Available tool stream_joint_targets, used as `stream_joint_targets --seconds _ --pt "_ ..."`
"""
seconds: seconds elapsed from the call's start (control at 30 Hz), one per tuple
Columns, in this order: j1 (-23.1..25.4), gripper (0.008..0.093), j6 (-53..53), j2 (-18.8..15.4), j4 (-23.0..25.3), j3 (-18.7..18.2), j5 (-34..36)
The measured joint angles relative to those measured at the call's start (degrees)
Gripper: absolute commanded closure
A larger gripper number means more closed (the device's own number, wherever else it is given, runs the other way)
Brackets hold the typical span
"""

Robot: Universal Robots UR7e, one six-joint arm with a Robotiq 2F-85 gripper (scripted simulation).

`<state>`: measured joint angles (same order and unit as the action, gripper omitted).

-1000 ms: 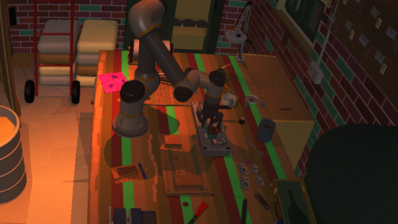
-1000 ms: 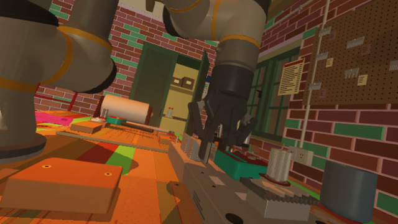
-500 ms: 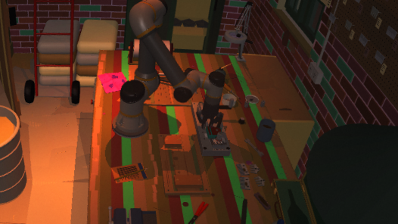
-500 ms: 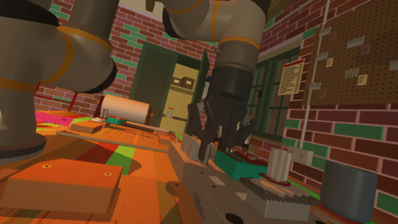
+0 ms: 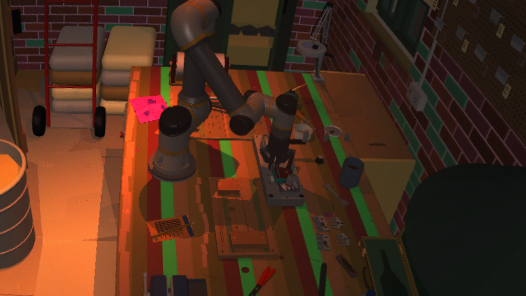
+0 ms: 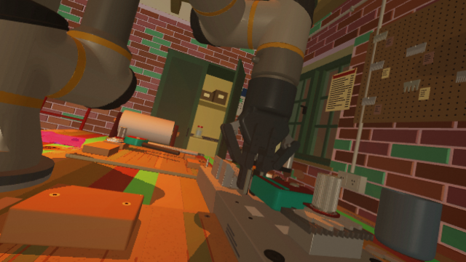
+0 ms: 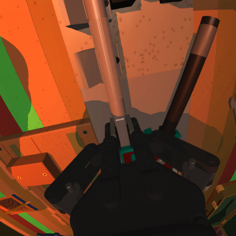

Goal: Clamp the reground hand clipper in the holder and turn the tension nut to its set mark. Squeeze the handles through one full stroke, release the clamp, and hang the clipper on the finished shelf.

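Observation:
In the middle of the striped workbench the hand clipper (image 5: 283, 181) lies in the grey holder (image 5: 281, 189), its toothed blade toward the front and its two handles pointing back. The knurled handle (image 7: 108, 71) is held near its root by my gripper (image 7: 122, 134), which is closed on it, while the dark handle (image 7: 186, 81) splays off to the right, free. The ribbed tension nut (image 6: 326, 193) stands upright on the clipper's head. The green clamp body (image 6: 277, 190) sits just in front of my gripper (image 6: 244, 182).
An orange wooden block (image 6: 72, 214) lies left of the holder. A dark grey cup (image 6: 407, 222) stands to its right, near the brick wall. Loose blades (image 5: 327, 231) and red-handled pliers (image 5: 263, 280) lie toward the front edge. The arm's base (image 5: 172, 165) stands at the left.

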<state>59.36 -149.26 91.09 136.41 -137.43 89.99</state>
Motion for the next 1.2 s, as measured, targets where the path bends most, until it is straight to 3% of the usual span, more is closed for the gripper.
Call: stream_joint_targets --seconds 0.07,0.7,1.2 --pt "0.0 0.0934 0.0 0.0 0.0 0.0 0.0" --pt "0.0 0.0934 0.0 0.3 -0.6 0.1 -0.1" --pt "0.0 0.0934 0.0 4.8 -7.8 2.8 0.0"
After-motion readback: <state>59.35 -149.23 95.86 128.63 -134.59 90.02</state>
